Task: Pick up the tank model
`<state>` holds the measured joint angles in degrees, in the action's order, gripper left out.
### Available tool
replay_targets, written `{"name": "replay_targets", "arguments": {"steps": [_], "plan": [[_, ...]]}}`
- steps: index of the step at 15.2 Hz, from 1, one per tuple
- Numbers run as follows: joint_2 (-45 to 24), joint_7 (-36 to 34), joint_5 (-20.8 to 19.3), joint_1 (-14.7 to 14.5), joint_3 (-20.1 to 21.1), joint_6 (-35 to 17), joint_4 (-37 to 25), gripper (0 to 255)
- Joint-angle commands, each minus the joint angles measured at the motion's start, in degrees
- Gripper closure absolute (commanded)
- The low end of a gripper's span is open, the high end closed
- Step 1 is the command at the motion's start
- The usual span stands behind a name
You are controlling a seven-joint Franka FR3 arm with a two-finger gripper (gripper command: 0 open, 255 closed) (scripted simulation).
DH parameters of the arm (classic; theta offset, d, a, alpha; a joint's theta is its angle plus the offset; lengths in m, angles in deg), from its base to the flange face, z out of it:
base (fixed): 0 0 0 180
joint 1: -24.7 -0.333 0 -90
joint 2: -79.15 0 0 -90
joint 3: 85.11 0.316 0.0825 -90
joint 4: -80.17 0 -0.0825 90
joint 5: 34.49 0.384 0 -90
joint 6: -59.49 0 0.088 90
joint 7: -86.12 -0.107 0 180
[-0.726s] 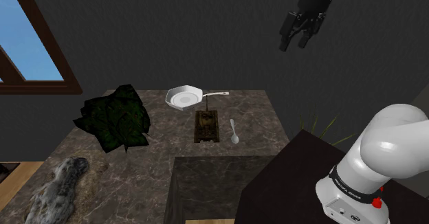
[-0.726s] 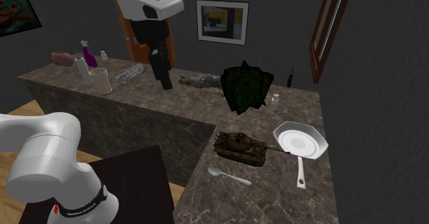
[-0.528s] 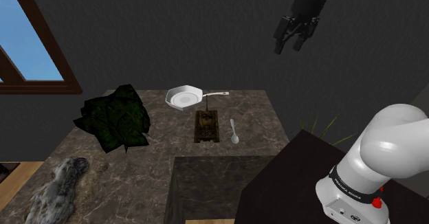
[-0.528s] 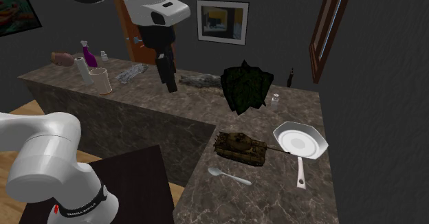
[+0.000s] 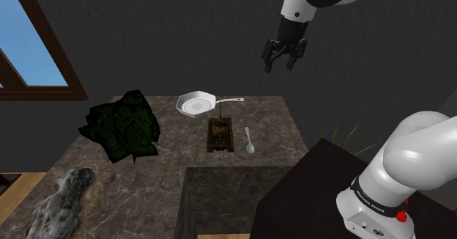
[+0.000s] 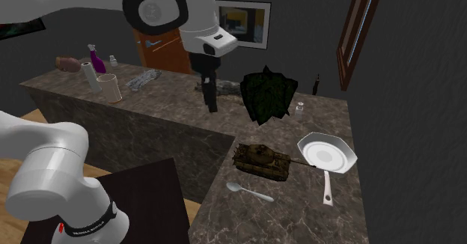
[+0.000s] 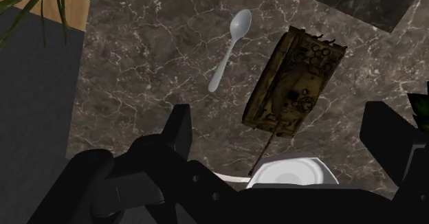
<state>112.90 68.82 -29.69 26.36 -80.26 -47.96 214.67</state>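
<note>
The tank model (image 5: pixel 220 133) is a small olive-brown tank lying on the dark marble counter (image 5: pixel 168 164), its barrel pointing at the white pan. In the second exterior view the tank model (image 6: pixel 260 160) sits between the pan and a spoon. My gripper (image 5: pixel 279 64) hangs open high above the counter, up and to the right of the tank in the shoulder view. Seen from the second exterior view, the gripper (image 6: pixel 212 108) points down, left of the tank. In the wrist view the gripper (image 7: pixel 280 111) has its fingers spread wide, with the tank model (image 7: pixel 295 85) far below between them, untouched.
A white frying pan (image 5: pixel 196 104) lies just past the tank, a spoon (image 5: pixel 250 140) beside it. A dark green crumpled heap (image 5: pixel 121 124) and a grey furry thing (image 5: pixel 62 201) lie further along the counter. Bottles and a cup (image 6: pixel 109 87) stand on the far counter.
The gripper has swung leftward and lower in the shoulder view, toward the space over the tank. Its fingers stay open. Nothing on the counter moved.
</note>
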Motion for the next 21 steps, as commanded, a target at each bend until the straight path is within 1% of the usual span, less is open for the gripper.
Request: {"name": "replay_targets", "arguments": {"steps": [1, 6, 11, 16, 21], "plan": [[-4.3, -1.5, 0.1, 0.4, 0.7, -3.5, -0.4, 0], [-14.5, -5.8, -0.1, 1.3, 2.5, -10.4, -2.7, 0], [-25.4, -10.3, -1.1, 1.9, 3.7, -16.0, -6.7, 0], [-36.6, -14.9, -2.8, 2.0, 4.1, -20.2, -12.6, 0], [-48.0, -19.0, -4.5, 1.5, 3.6, -22.8, -20.1, 0]]}}
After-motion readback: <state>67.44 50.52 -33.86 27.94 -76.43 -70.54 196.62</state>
